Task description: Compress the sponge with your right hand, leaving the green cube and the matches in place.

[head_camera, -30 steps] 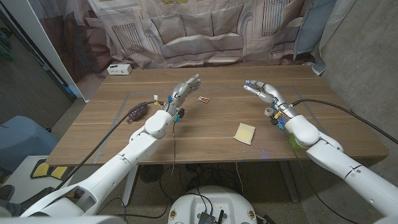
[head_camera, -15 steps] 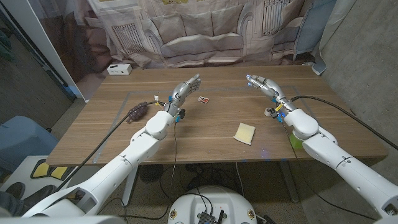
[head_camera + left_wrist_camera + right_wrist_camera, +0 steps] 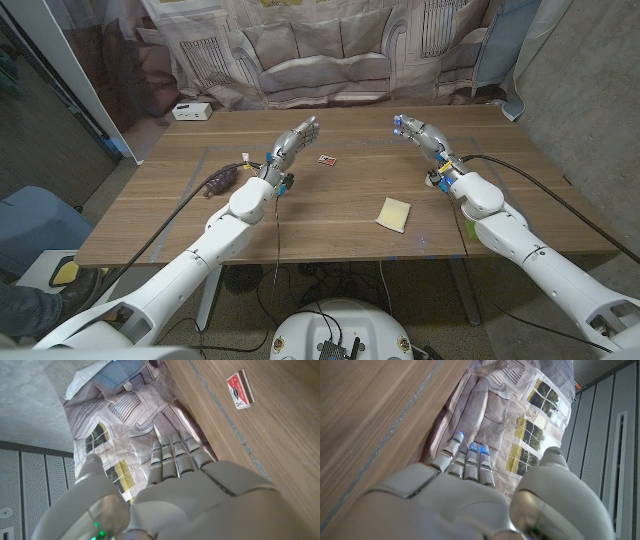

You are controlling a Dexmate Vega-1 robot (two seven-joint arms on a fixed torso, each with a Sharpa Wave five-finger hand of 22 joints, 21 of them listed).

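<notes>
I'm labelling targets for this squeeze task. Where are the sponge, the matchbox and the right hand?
sponge [image 3: 394,214]: head view, middle of its yellow top face.
matchbox [image 3: 240,389]: left wrist view, centre of its red-and-white label.
right hand [image 3: 420,134]: head view, middle of the hand.

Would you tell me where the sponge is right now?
In the head view, the sponge lies on the table's near right part, untouched, nearer than the right hand.

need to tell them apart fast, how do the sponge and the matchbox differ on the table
The sponge is pale yellow and plain; the matchbox is red with a printed label, clear in the left wrist view. The sponge looks larger than the matchbox. The sponge lies nearer the robot, the matchbox farther back by the left hand. Both lie flat, untouched.
</notes>
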